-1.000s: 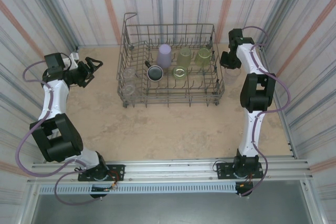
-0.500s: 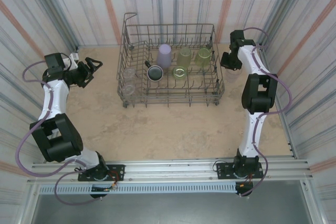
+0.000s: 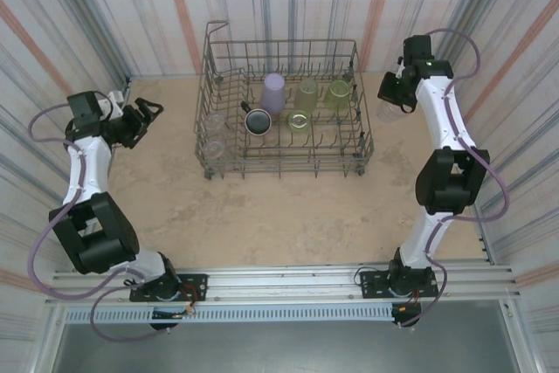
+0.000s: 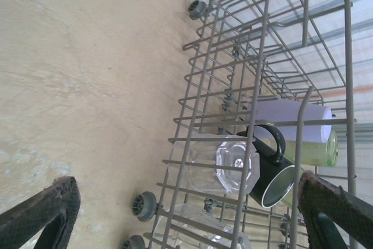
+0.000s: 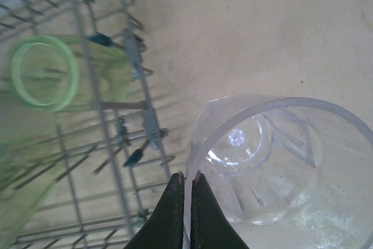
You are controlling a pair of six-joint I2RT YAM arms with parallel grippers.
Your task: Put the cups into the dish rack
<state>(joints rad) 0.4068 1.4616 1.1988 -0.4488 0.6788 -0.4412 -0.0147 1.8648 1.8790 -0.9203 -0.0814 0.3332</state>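
**Clear cup pinched by its rim, just outside the rack**

The right gripper (image 5: pixel 186 178) has its jaws clamped on the rim of a clear cup (image 5: pixel 274 161). One finger is inside the wall and one outside. The cup's open mouth faces the wrist camera. It is beside the right wall of the rack (image 3: pixel 279 57), outside the wires and near the far right corner. Whether its base touches the counter (image 3: pixel 288 207) cannot be told.

Inside the rack a lavender cup (image 3: pixel 274 92) stands near the middle of the back row. Two of the green cups (image 3: pixel 307 93) are to its right and a third is in front of them. A black mug (image 3: pixel 258 120) lies just left of that front green cup (its handle shows clearly from the left wrist). A clear pair (image 3: pixel 215 124) sits at the rack's left end, one cup in front of the other.

The left gripper (image 3: pixel 153 113) is well to the left of the rack, over bare counter. Its jaws are spread wide and hold nothing. They point toward the rack's left wall.
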